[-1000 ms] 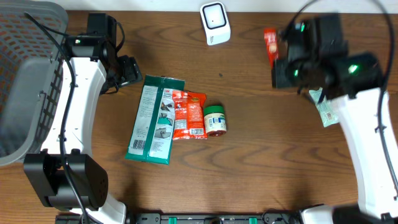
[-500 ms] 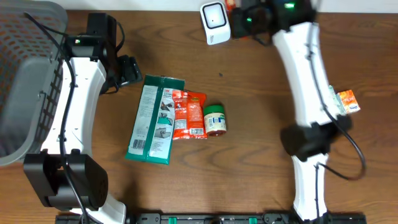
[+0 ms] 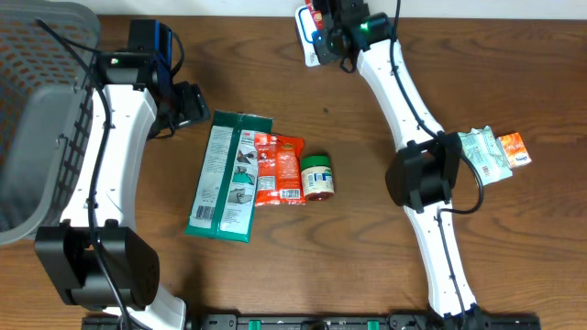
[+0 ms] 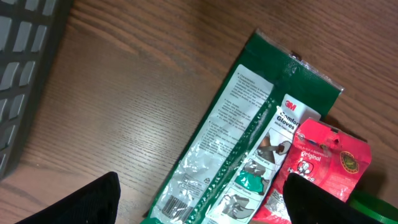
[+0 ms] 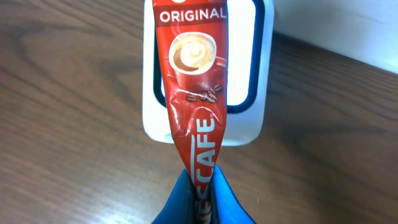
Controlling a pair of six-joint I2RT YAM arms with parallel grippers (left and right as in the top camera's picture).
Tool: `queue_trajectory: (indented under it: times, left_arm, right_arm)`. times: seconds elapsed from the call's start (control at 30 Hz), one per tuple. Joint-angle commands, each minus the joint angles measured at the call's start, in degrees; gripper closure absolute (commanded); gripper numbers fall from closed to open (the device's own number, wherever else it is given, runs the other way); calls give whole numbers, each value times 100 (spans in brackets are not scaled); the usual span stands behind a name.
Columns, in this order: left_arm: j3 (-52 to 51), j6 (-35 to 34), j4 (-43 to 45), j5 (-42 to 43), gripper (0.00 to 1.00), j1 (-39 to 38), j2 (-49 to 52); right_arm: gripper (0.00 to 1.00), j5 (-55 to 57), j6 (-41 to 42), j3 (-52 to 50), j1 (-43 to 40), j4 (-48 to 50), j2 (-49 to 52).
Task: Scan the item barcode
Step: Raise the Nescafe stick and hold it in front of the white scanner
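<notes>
Dark wood table, seen from above, with goods strewn across it and a white wall edge at the far side.

A red coffee sachet marked ORIGINAL hangs in the right gripper. The blue fingers are clenched on its lower end. In the wrist view the sachet runs straight up across the dark-framed window of the white scanner, covering the middle of it. I cannot tell whether it touches the scanner face or is held just off it. From overhead the sachet shows as a red sliver at the far edge of the table. The scanner peeks out beneath the arm's tip.

At the table's middle lies a row of three items. A long green glove pack lies lengthwise, a red pouch overlaps its right edge, and a green-lidded jar sits just beside the pouch.

The left gripper sits near the glove pack's upper left corner. Its jaws are spread wide and released, with nothing between them. Its wrist camera looks down on the pack and the pouch.

A grey mesh basket fills the left edge. Well apart on the right, a pale packet and a small orange box lie touching.
</notes>
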Motion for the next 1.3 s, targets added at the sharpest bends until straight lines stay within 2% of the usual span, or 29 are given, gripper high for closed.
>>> queue_trajectory:
  times: [0.0,1.03,1.27]
  left_arm:
    - [63,55,-22,-50,16,2,-57]
    - [63,52,-22,-50,16,2,-57]
    - [63,52,-22,-50,16,2,-57]
  right_arm:
    - [99,116,-109,94,39,175,151]
    - [99,76,-87,48,-149,37,485]
    - [99,-420,-90,70,-225,-31,289]
